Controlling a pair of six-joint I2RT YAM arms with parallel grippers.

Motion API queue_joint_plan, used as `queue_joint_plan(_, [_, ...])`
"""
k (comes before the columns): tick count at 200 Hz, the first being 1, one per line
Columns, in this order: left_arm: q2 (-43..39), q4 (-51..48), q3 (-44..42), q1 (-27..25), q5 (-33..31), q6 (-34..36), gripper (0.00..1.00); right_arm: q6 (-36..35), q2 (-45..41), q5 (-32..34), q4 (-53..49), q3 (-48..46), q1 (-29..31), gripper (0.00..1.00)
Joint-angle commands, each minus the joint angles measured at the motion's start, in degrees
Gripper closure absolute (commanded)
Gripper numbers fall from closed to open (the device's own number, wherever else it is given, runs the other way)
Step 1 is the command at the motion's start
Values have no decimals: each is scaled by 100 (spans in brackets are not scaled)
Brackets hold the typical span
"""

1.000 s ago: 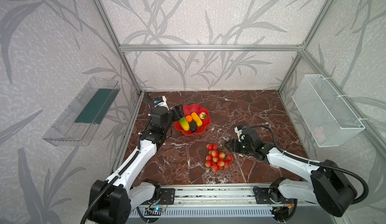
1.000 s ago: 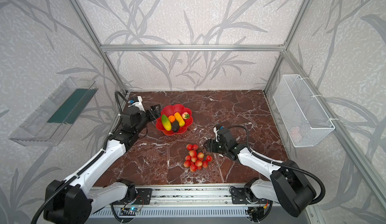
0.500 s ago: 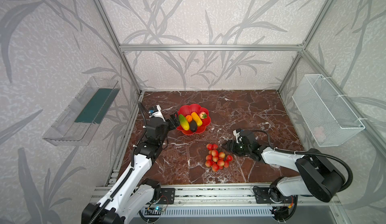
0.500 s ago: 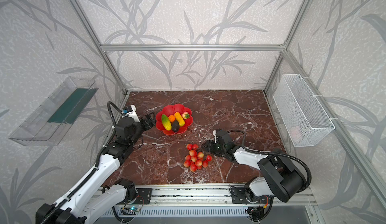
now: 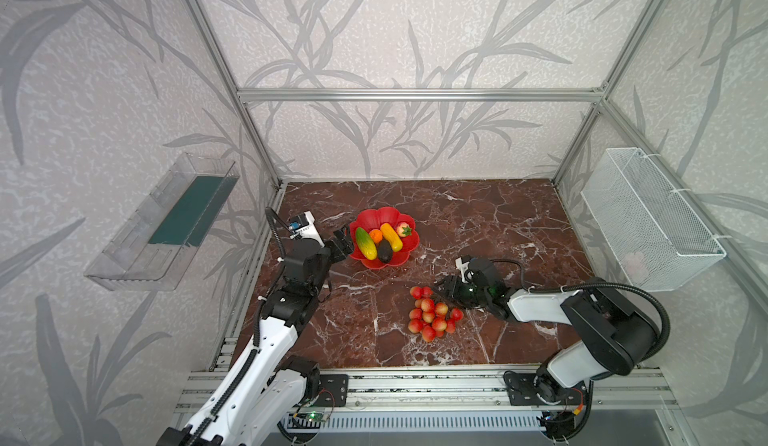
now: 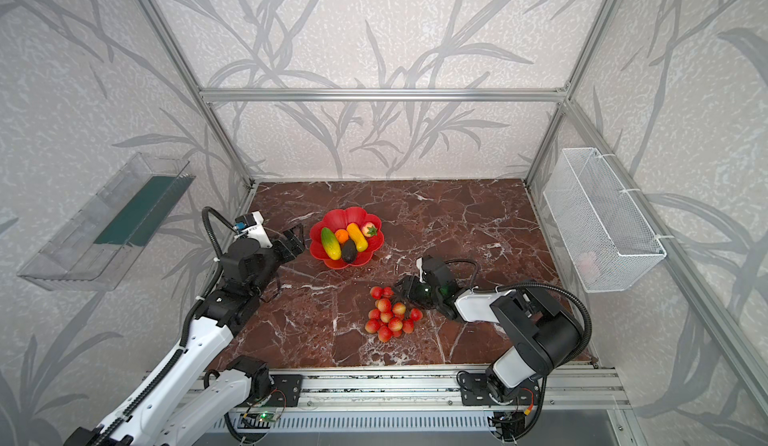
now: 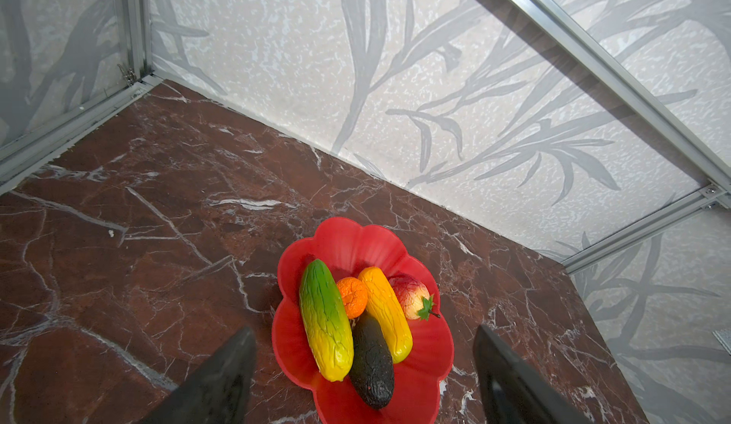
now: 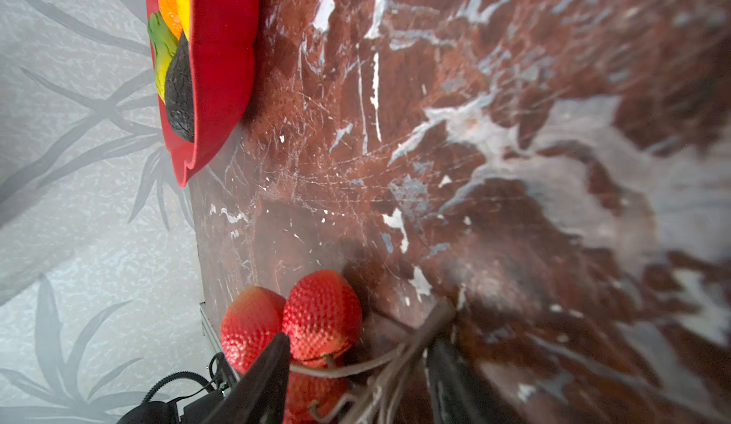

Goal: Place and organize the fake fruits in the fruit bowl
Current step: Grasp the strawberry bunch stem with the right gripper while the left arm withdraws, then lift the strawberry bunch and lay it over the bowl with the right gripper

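Evidently the right gripper [image 8: 358,341] holds its jaws parted astride the stems of the berry bunch [image 5: 430,317] on the tabletop [image 5: 478,215], probably since stems pinch easier than berries, while the left gripper [image 5: 344,243] hovers, jaws gaping empty, beside the fruit bowl [image 5: 405,223].

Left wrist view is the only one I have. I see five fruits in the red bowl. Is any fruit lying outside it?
Observer: Yes. A bunch of red berries lies on the marble table, nearer the front than the fruit bowl, on the right arm's side.
Operator: Is the right gripper close to it?
Observer: Yes. The right gripper is at the bunch's brown stems; in the right wrist view they pass between its jaws, which stand apart.
Operator: Is the bunch lifted?
Observer: No. In both top views it rests on the table.
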Motion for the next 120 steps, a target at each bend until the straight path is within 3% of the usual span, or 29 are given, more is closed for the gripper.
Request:
queue_joint_plan(1, [-192,-192,-76,48,-217,45,14,289,368,-67,215,110,77,47])
queue_joint_plan(27, [-375,-269,-116,57,-296,82,13,587,911,-225,764,229,118,56])
queue_joint_plan(61, [-580,-420,-129,74,-358,151,12,698,1293,-321,1071,486,191,77])
queue_joint_plan(85, [-729,-523,-151,80,-381,185,12,394,1124,-205,619,731,292,91])
queue_joint_plan(120, [-903,-569,-215,84,-434,186,11,-184,761,44,-179,1054,428,100])
